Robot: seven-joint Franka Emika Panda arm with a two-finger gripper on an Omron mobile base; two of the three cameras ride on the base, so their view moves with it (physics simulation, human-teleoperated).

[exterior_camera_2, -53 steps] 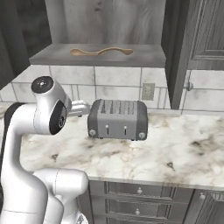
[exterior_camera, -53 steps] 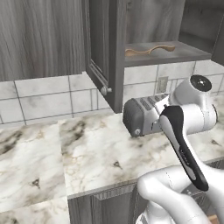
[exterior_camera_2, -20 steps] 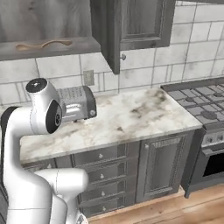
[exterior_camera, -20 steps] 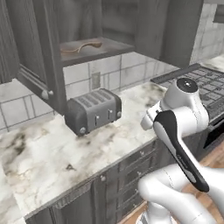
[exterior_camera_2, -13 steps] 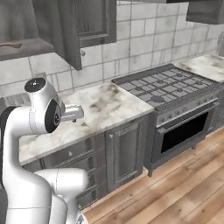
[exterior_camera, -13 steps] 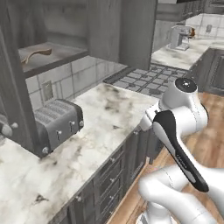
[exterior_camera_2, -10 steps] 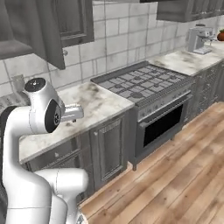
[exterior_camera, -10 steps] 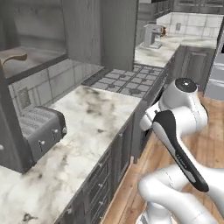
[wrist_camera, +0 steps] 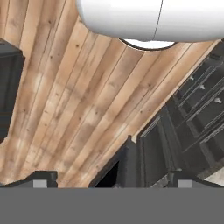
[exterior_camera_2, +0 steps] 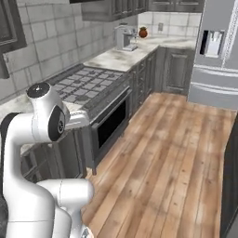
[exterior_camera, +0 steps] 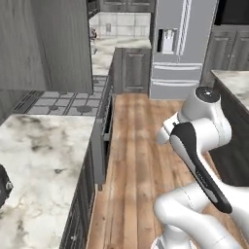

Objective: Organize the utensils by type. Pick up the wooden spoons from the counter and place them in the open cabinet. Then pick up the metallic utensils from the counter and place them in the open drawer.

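Note:
My gripper (wrist_camera: 111, 178) points down at the wooden floor (wrist_camera: 74, 100), open, with nothing between its fingertips (wrist_camera: 43, 178). The arm stays folded close to the base, off the edge of the counter (exterior_camera: 44, 160). That white marbled counter lies at the lower left of the left base view, and the top of a separate island runs behind the arm. The wooden spoons, the metallic utensils and the open cabinet's inside are out of view. A dark panel (wrist_camera: 131, 159) stands out from the base cabinets below the hand; I cannot tell whether it is the open drawer.
A gas stove (exterior_camera_2: 88, 79) with its oven sits in the counter run. A steel fridge (exterior_camera: 182, 48) stands at the far end. Wooden floor (exterior_camera_2: 176, 148) stretches wide between them. A dark island (exterior_camera: 233, 97) is close on the right. The toaster's edge (exterior_camera: 3, 187) shows at the left.
The whole picture has swung to the right as the base turned. The cabinet and toaster slid out to the left, and stove, fridge and floor came in. The arm's pose is unchanged.

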